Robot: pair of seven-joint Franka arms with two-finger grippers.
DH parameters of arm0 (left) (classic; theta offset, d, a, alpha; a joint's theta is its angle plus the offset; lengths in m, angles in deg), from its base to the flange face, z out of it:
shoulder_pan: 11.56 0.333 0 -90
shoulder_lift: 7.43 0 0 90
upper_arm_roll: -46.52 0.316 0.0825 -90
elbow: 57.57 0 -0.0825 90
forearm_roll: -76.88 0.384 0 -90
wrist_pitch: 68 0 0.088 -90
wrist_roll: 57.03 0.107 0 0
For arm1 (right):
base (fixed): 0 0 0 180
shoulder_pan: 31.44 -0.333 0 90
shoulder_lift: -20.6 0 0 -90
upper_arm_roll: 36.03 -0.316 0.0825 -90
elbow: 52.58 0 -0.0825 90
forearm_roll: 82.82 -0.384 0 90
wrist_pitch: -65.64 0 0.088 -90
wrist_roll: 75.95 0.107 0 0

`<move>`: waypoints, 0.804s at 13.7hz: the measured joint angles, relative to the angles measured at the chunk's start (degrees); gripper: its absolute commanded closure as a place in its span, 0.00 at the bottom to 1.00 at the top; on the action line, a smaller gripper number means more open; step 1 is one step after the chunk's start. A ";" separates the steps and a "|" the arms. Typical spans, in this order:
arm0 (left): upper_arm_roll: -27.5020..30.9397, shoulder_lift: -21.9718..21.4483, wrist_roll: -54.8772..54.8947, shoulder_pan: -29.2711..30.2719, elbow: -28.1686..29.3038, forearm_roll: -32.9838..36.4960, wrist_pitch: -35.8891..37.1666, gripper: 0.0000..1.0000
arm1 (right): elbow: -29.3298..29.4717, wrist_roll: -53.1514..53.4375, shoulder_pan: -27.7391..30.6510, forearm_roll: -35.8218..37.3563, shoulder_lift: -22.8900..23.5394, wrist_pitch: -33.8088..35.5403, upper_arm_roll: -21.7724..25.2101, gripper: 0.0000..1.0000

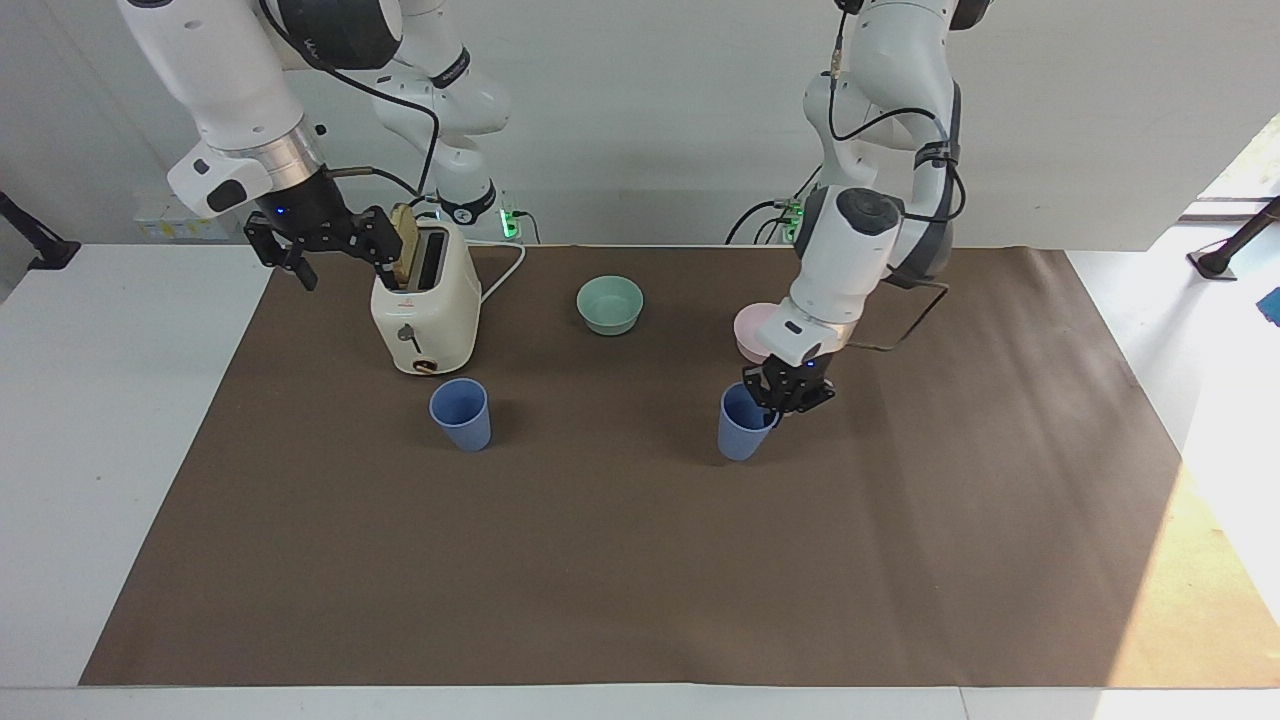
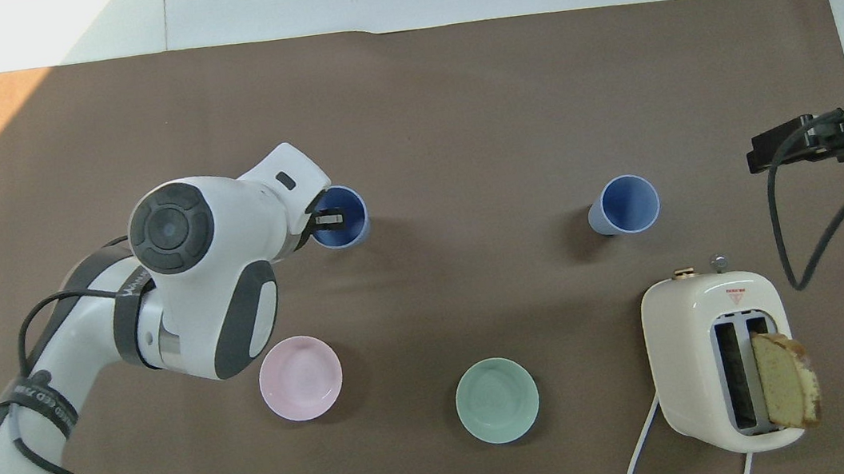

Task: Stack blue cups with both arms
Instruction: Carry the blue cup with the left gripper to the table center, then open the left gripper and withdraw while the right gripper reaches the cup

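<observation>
While my left pincer (image 1: 775,400) pinched the rim of one blue cup (image 1: 742,424), one finger inside the mouth and one outside, the cup hung slightly tilted, just above the brown mat (image 1: 640,560) as far as I could tell, toward the middle of the table. It sat farther from my bases than the pink bowl (image 2: 300,378), which my own forearm partly hid in the facing view. The second blue cup (image 1: 461,414) stood upright on the mat, just beside the toaster (image 1: 425,310) and farther from me than it. My right pincer (image 1: 330,250) waited with its fingers spread, up in the air beside the toaster's top at that end of the table. A bread slice (image 2: 786,379) stuck out of the toaster's slot. The green bowl (image 1: 610,304) rested between the toaster and the pink bowl.
</observation>
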 measured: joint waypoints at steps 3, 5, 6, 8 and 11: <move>-0.03 1.12 -1.35 -3.99 0.01 -0.01 -0.23 1.00 | 0.00 0.00 0.00 0.00 0.00 0.00 0.00 0.00; 0.02 1.36 -1.47 -5.02 0.20 -0.02 -0.20 0.62 | 0.00 0.00 0.00 0.00 0.00 0.00 0.00 0.00; 0.10 1.36 -1.48 -5.04 0.28 -0.03 -0.18 0.33 | 0.00 0.00 0.00 0.00 0.00 0.00 0.00 0.00; 0.71 1.36 -1.48 -4.96 0.31 -0.03 -0.17 0.00 | 0.00 0.00 0.00 0.00 0.00 0.00 0.00 0.00; 1.68 1.26 -1.47 -4.70 0.14 -0.03 -0.17 0.00 | -0.53 0.00 0.00 0.00 -0.03 -1.30 0.00 0.00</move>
